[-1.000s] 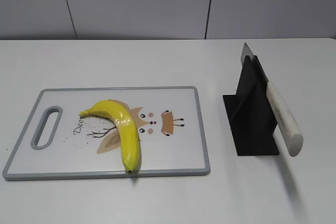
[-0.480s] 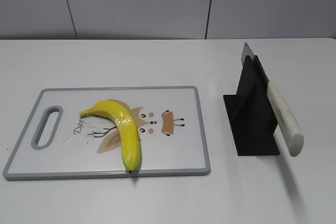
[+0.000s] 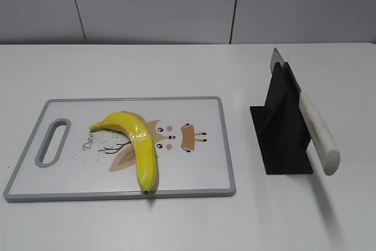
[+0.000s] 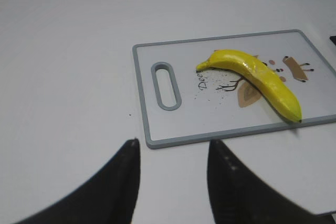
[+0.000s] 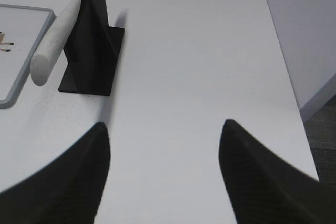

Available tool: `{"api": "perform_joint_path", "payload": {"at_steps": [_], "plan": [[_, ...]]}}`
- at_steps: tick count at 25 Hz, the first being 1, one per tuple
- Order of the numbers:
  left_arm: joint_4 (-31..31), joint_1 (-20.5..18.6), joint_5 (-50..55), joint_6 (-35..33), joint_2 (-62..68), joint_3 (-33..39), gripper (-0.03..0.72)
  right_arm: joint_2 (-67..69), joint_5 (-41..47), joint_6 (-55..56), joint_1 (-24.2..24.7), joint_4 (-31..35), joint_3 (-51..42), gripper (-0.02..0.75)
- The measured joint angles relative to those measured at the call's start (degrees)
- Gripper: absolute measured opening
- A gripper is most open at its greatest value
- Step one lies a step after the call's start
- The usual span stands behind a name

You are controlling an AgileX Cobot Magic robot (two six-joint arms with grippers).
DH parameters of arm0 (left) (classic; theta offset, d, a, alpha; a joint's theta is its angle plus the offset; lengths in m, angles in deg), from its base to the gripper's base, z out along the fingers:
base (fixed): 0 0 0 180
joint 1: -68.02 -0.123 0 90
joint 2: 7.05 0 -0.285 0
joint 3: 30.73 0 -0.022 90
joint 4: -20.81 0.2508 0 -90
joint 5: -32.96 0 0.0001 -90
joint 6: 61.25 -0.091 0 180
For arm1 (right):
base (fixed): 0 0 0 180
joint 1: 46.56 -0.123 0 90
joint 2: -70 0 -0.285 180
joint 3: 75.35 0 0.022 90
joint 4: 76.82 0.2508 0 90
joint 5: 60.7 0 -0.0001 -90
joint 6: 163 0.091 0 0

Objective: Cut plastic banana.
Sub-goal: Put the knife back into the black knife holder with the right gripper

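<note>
The plastic banana [image 3: 136, 145] lies curved on the white, grey-rimmed cutting board [image 3: 200, 189], over its animal print; it also shows in the left wrist view [image 4: 257, 74]. A knife [image 3: 317, 130] with a white handle rests slanted in a black stand [image 3: 282, 127], right of the board; the right wrist view shows the knife handle [image 5: 55, 38] too. My left gripper [image 4: 172, 145] is open and empty, above the table in front of the board's handle end. My right gripper [image 5: 165, 127] is open and empty, above bare table right of the stand. Neither gripper shows in the exterior view.
The board has a handle slot [image 3: 51, 142] at its left end. The white table ends at an edge on the right [image 5: 281, 56], with a wall panel behind the table [image 3: 235, 4].
</note>
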Motion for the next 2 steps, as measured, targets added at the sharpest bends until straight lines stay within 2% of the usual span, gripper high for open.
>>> {"api": "perform_joint_path", "payload": {"at_steps": [2], "plan": [[0.0, -1.4, 0.0, 0.0, 0.0, 0.0, 0.415, 0.0, 0.0, 0.0, 0.0, 0.0, 0.0, 0.521]]}}
